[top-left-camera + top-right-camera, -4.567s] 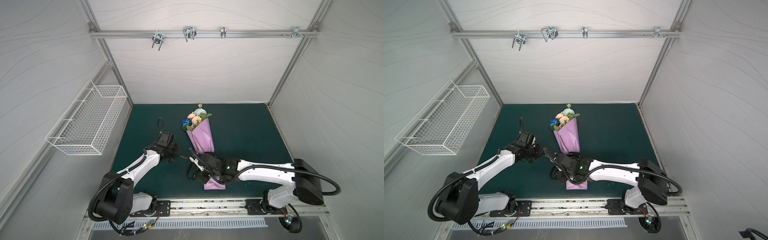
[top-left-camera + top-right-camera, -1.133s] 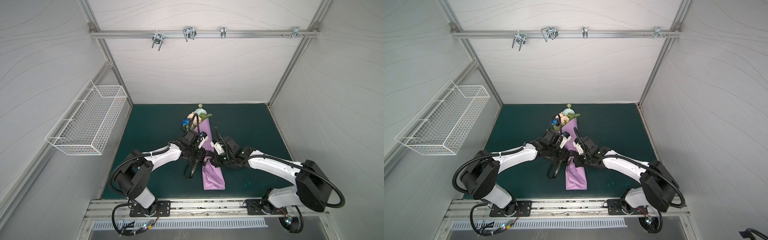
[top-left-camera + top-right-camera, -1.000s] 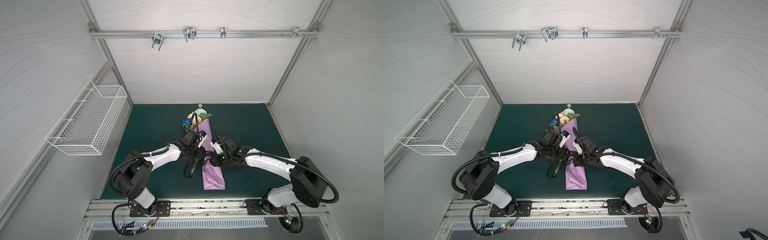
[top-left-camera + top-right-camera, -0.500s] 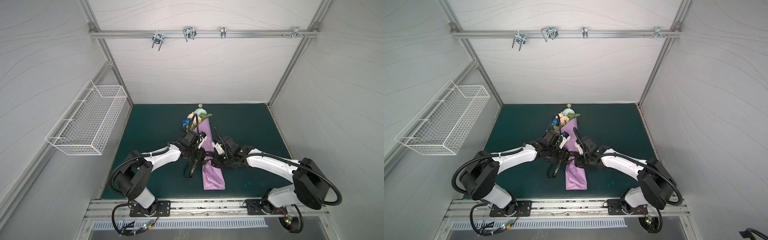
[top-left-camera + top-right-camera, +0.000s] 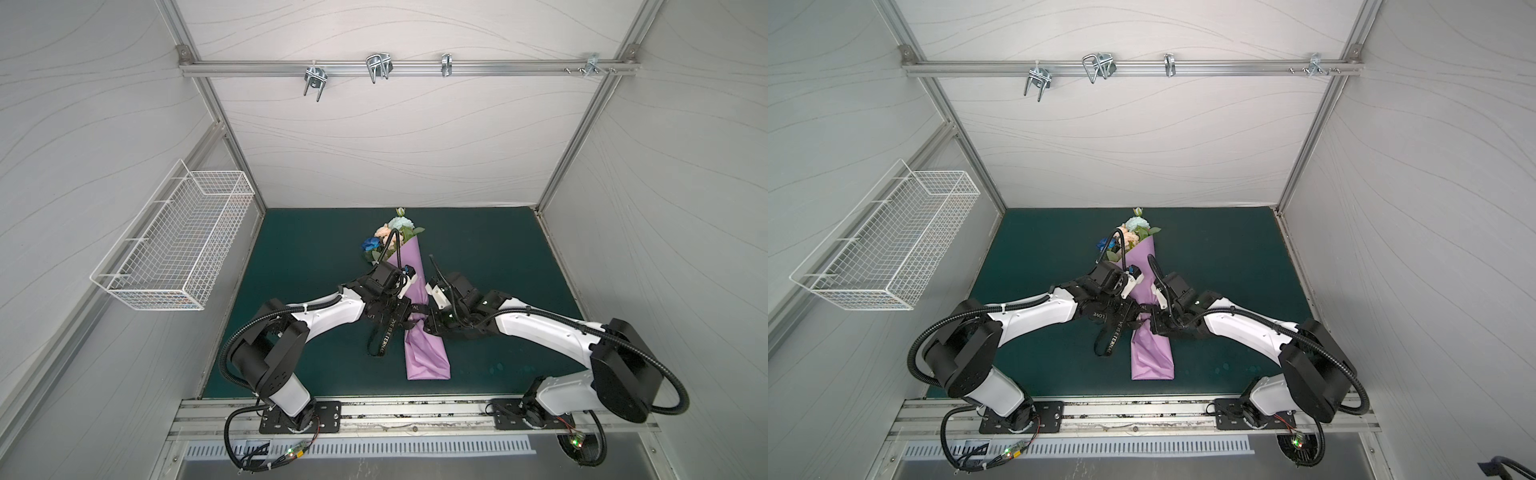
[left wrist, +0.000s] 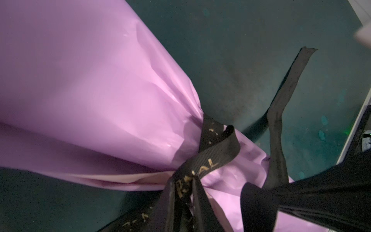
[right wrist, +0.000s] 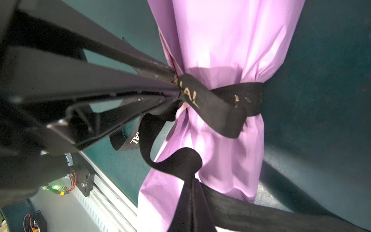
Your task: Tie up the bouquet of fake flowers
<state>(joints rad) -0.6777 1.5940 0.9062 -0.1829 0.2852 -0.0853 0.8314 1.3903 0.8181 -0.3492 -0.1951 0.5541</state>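
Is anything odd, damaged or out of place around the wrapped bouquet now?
Only small flaws: the black ribbon around the lilac paper sits twisted and folded over, and its gold lettering is partly flaked off there. The paper is crumpled where it is cinched.

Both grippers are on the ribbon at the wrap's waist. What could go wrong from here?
1. The black ribbon looks only loosely crossed, with a slack loop beside the band; if the left gripper or right gripper slips, it may undo.
2. The lilac paper is bunched under the band; a hard pull could tear it or drag the bouquet.
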